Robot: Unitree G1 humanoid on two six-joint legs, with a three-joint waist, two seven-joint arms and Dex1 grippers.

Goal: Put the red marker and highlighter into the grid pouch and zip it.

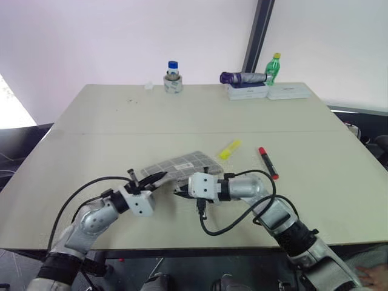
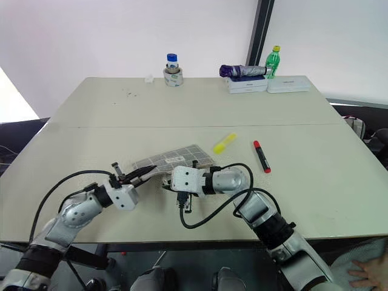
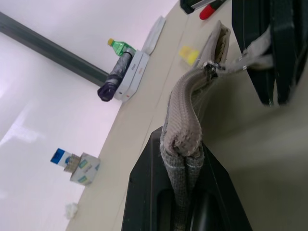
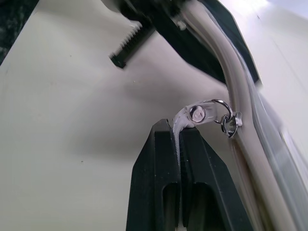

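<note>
The grey grid pouch lies near the table's front, its near end lifted off the table. My left gripper is shut on the pouch's end, with the fabric pinched between its fingers. My right gripper comes in from the right and is shut on the clear zipper pull tab, at the pouch's near edge. The yellow highlighter lies on the table just right of the pouch. The red marker lies further right. Both pens are outside the pouch.
At the table's far edge stand a tape roll with a blue-capped bottle, white boxes carrying a purple folded item, and a green bottle. Black cables loop from both wrists over the table's front edge.
</note>
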